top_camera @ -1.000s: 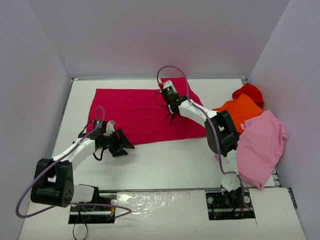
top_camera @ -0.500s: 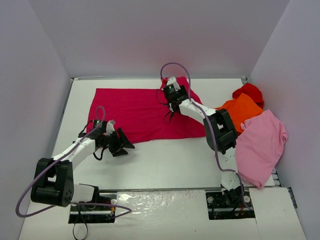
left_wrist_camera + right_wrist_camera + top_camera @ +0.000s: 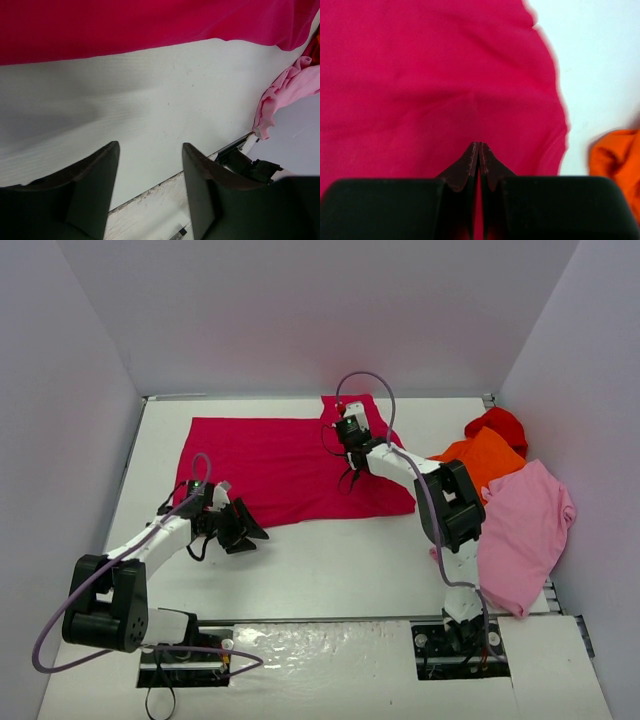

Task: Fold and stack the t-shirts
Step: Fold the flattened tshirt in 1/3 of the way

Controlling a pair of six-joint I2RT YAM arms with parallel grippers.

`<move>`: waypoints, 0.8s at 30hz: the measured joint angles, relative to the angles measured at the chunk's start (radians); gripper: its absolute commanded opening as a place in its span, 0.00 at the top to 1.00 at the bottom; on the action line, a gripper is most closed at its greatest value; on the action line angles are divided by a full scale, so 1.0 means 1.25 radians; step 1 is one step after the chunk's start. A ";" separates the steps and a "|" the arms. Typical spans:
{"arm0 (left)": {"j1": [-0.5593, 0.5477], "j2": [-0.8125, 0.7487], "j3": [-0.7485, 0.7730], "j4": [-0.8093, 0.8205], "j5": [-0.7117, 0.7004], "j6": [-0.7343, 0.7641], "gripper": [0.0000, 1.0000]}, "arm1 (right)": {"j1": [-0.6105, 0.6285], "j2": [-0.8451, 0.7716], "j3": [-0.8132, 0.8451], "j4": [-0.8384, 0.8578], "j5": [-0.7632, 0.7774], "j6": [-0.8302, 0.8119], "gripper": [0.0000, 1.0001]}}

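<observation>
The large crimson t-shirt (image 3: 270, 465) lies spread flat across the far middle of the table. My right gripper (image 3: 347, 430) is over its right part, and in the right wrist view the gripper (image 3: 480, 145) is shut, its tips pinching the crimson cloth (image 3: 420, 75). My left gripper (image 3: 248, 528) is open and empty just off the shirt's near edge; the left wrist view shows the gripper (image 3: 150, 150) above bare table, with the crimson hem (image 3: 150, 20) beyond. The light pink t-shirt (image 3: 520, 530), the orange t-shirt (image 3: 485, 460) and the bright red t-shirt (image 3: 497, 423) are heaped at the right.
Grey walls close in the left, far and right sides. The heap of shirts overhangs the table's right edge. The pink cloth (image 3: 295, 85) and the orange cloth (image 3: 615, 155) show at the edges of the wrist views. The arm bases stand at the near edge.
My right gripper has moved only a little, and the crimson shirt's right edge has hardly shifted. The left arm has stayed put.
</observation>
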 measured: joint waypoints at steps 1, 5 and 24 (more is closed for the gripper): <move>0.000 0.000 0.000 -0.001 -0.003 0.001 0.69 | 0.002 -0.013 -0.018 -0.008 -0.027 0.016 1.00; -0.004 -0.022 0.002 -0.016 -0.042 0.007 0.77 | 0.018 -0.070 -0.070 -0.027 -0.179 0.078 0.81; -0.010 -0.748 0.183 -0.319 -0.590 0.002 0.61 | 0.278 0.021 0.059 0.047 -0.741 0.114 0.36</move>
